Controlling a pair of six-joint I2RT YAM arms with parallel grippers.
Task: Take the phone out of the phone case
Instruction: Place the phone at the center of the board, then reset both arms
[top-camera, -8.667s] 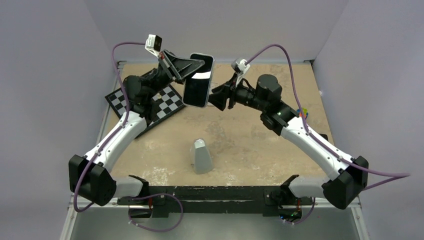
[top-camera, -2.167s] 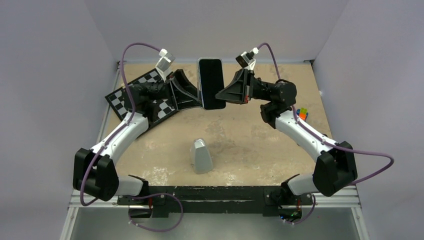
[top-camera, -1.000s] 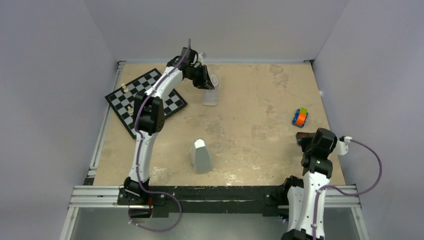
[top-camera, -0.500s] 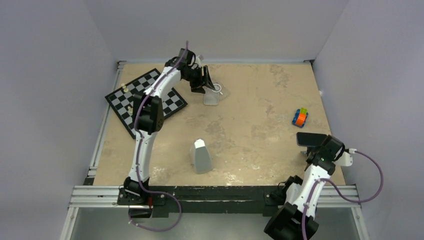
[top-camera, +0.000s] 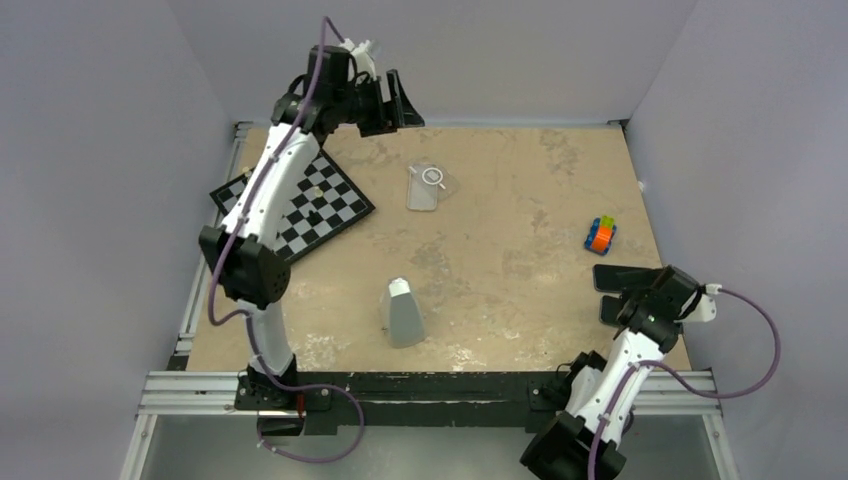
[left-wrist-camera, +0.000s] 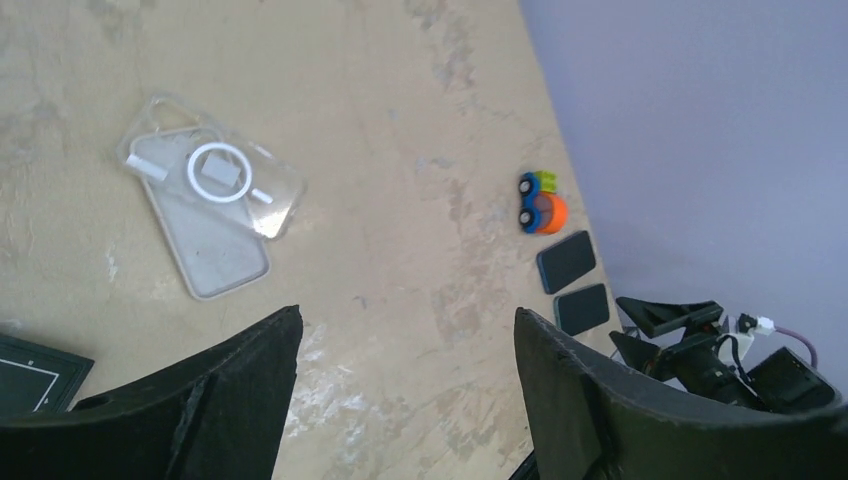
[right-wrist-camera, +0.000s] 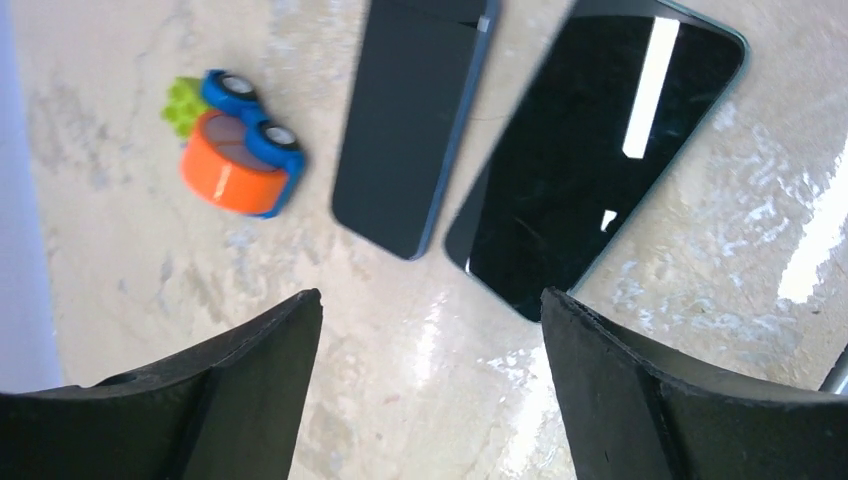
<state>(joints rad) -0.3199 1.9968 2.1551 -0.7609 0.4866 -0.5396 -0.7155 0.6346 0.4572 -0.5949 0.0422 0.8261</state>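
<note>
- The clear translucent phone case (left-wrist-camera: 210, 195) lies empty on the far side of the table, ring mark up; extraction appears complete.
- The glossy black phone (right-wrist-camera: 600, 150) rests flat beside a matte dark phone (right-wrist-camera: 415, 120), well apart from the case.
- Left gripper (left-wrist-camera: 405, 340) and right gripper (right-wrist-camera: 430, 310): jaws wide, holding nothing.

Clear, translucent phone case (left-wrist-camera: 210, 235) with pale whitish rim and white ring mark. Glossy black phone (right-wrist-camera: 600, 160) crossed by white reflected streaks. Matte dark second phone (right-wrist-camera: 410, 120), bluish along its edge. Toy car (right-wrist-camera: 235, 145) in orange, with blue wheels and a green piece. Black-and-white chequered chessboard (top-camera: 325, 205). Grey tapered block (top-camera: 404, 312). Mottled tan table (top-camera: 520, 220).
</note>
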